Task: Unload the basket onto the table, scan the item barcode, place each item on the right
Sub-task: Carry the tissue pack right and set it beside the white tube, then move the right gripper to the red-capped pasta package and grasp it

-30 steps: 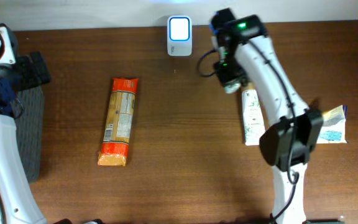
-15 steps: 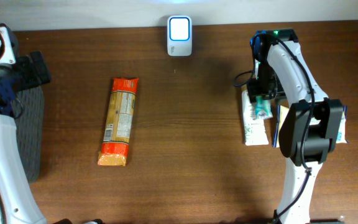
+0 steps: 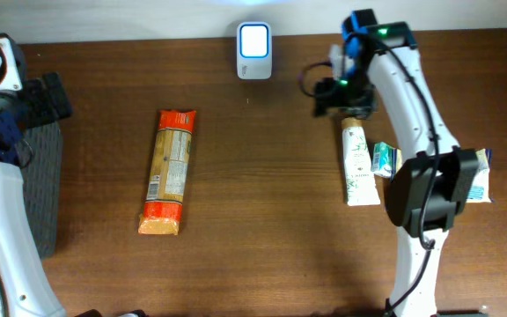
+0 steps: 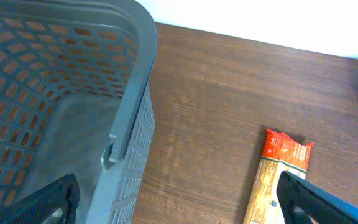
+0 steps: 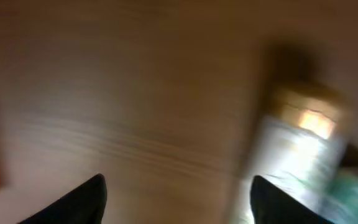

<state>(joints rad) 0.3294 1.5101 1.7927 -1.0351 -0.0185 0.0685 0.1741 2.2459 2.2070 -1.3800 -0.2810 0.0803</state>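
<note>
Scanner: white block [image 3: 254, 51] with a lit blue-white face, standing at the far edge of the bench [image 3: 262, 238].
Right pincer: there it is [image 3: 334, 95], hanging just right of the scanner and a little nearer. Its fingers are spread wide and nothing is between them. The wrist view is blurred, but bare wood shows in the gap.
Tube: white with green print [image 3: 357, 167], lying flat, right of the scanner and nearer. Its cap end points at the right pincer, close by but not gripped.
Small box: teal [image 3: 385, 158], just beside the tube, on the side away from the scanner.
Pasta packet: orange [image 3: 169, 172], lying lengthwise, left of the scanner and nearer, well apart from the rest.
Blue-and-white packet: farthest right of the scanner [image 3: 481, 176], with the right arm crossing over it and hiding part of it.
Basket: grey and perforated [image 4: 132, 118], far left of the scanner.
Left pincer: over by the basket's rim [image 4: 180, 202], fingers as wide as they go, holding nothing.
</note>
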